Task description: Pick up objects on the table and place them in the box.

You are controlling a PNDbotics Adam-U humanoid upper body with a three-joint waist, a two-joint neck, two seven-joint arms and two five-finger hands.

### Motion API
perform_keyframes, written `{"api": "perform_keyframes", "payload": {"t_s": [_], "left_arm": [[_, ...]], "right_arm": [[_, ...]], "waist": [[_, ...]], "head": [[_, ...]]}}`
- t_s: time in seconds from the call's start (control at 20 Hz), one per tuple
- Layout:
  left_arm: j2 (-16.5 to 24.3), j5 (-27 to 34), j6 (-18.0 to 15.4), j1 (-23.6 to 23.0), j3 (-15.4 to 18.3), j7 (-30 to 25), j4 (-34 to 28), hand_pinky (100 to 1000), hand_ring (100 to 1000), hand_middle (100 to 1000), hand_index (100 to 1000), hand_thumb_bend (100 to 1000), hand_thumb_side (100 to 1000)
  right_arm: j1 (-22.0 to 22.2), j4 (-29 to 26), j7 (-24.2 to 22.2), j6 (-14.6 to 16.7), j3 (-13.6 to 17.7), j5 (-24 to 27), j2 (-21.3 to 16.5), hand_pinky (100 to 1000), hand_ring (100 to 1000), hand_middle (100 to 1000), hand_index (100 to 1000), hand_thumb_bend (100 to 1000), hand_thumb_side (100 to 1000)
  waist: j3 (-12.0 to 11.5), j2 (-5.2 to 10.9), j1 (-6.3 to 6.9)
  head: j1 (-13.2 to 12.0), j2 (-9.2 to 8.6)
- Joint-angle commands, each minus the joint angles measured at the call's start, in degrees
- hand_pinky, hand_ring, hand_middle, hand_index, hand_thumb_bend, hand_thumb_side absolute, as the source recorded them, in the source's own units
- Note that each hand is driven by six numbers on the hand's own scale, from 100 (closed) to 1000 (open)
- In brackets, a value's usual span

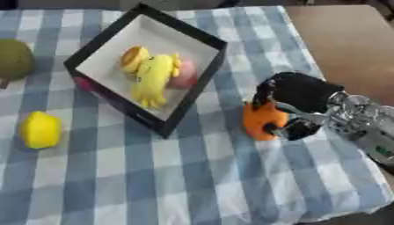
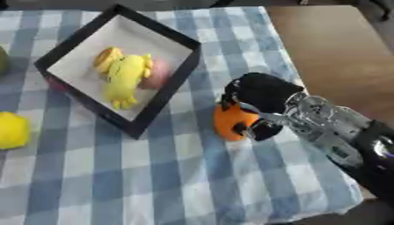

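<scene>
My right hand (image 1: 300,94) comes in from the right and its fingers and thumb curl around an orange round fruit (image 1: 260,121) on the checked cloth, just right of the box. The black box (image 1: 104,39) with a white inside stands tilted at the upper middle; it holds a yellow toy (image 1: 152,77), an orange-yellow piece (image 1: 133,57) and a pink piece (image 1: 185,74). A lemon (image 1: 40,129) lies on the cloth at the left. A green round fruit (image 1: 14,59) sits at the far left edge. The left hand shows in neither view.
The blue and white checked cloth (image 1: 192,176) covers the table; its right edge hangs near bare brown tabletop (image 1: 346,39). Something dark red (image 1: 86,83) peeks out beside the box's left wall.
</scene>
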State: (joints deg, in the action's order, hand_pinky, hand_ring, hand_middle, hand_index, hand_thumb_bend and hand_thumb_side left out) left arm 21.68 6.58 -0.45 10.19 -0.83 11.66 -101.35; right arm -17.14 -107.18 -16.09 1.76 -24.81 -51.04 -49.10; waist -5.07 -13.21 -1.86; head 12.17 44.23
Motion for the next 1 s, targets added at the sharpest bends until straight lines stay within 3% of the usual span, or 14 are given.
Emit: {"api": "perform_keyframes", "payload": {"t_s": [0.05, 0.35, 0.55, 1.0], "left_arm": [[0.8, 0.0, 0.0, 0.6, 0.1, -0.2, -0.6, 878, 1000, 998, 887, 104, 895], [1.0, 0.0, 0.0, 0.5, 0.1, -0.2, -0.6, 879, 1000, 996, 887, 104, 894], [1.1, 0.0, 0.0, 0.5, 0.2, -0.2, -0.6, 879, 1000, 995, 888, 103, 893], [1.3, 0.0, -0.1, 0.0, 0.3, -0.2, -0.5, 881, 1000, 992, 888, 102, 892]], "right_arm": [[-0.3, 0.0, 1.9, 0.0, 0.2, 0.9, -1.2, 756, 637, 489, 601, 345, 100], [0.5, -3.1, 3.6, 0.0, 1.3, 4.8, -2.1, 740, 611, 469, 578, 261, 100], [1.1, -6.9, 3.1, 0.1, 2.9, 7.3, -3.2, 739, 608, 468, 576, 253, 100], [-0.9, -7.4, 5.2, 3.2, 6.2, 8.3, -3.0, 730, 595, 464, 571, 285, 100]], "waist": [[0.0, 0.24, 0.8], [0.1, 0.33, 0.69], [0.3, 0.54, 0.58], [0.8, 0.97, 0.7]], "head": [[0.1, -0.11], [0.0, -0.11], [-0.1, -0.11], [0.1, -0.11]]}}
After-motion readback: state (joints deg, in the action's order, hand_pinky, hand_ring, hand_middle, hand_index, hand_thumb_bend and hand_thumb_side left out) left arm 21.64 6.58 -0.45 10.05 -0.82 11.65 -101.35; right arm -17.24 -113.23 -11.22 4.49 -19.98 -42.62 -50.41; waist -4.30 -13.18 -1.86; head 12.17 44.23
